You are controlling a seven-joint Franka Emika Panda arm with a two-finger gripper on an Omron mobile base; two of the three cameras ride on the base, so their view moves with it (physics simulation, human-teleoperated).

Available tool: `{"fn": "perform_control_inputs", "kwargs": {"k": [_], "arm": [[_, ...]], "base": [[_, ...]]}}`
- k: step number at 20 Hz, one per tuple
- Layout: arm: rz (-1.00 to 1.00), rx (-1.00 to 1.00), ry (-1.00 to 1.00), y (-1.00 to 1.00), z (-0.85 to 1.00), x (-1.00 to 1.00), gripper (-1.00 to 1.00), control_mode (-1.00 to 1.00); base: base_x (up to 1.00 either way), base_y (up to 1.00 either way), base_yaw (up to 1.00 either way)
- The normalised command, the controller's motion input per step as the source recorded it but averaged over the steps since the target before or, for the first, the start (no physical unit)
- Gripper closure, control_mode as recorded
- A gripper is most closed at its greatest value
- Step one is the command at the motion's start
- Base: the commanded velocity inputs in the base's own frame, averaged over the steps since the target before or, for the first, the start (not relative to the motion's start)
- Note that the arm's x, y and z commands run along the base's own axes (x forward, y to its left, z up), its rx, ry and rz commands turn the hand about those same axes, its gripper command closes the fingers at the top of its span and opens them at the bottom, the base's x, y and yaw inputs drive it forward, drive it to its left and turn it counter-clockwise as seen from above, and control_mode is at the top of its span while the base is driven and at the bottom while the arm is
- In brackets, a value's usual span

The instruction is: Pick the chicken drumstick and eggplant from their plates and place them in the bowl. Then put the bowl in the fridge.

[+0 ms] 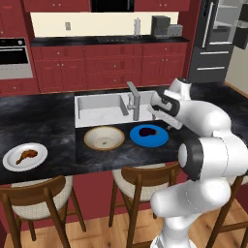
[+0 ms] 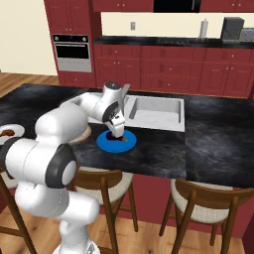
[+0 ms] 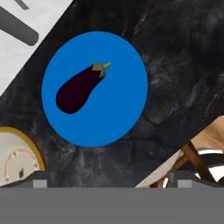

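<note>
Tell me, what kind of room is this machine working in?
It looks like a home kitchen, computer-rendered: a sink set in a dark stone island counter, a built-in wall oven, red cabinets, and a fridge in the corner.

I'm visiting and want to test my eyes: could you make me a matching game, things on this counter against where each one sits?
Things:
1. eggplant
2. chicken drumstick
3. bowl
4. faucet

Places:
A. on the white plate
B. at the sink
C. on the blue plate
D. on the counter beside the blue plate, empty

Pairs: 1-C, 2-A, 3-D, 4-B
</note>
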Motion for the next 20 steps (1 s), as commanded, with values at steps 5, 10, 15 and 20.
{"fn": "perform_control_inputs", "kwargs": {"k": [5,10,15,20], "arm": [[0.0,0.0,0.17,0.11,-0.39,0.43,-1.0,-1.0],[0.0,0.0,0.06,0.08,-0.4,0.35,-1.0,-1.0],[0.0,0.0,0.0,0.09,-0.43,0.29,-1.0,-1.0],[0.0,0.0,-0.03,0.11,-0.41,0.33,-1.0,-1.0]], "base": [[0.0,0.0,0.0],[0.0,0.0,0.0],[0.0,0.0,0.0],[0.0,0.0,0.0]]}}
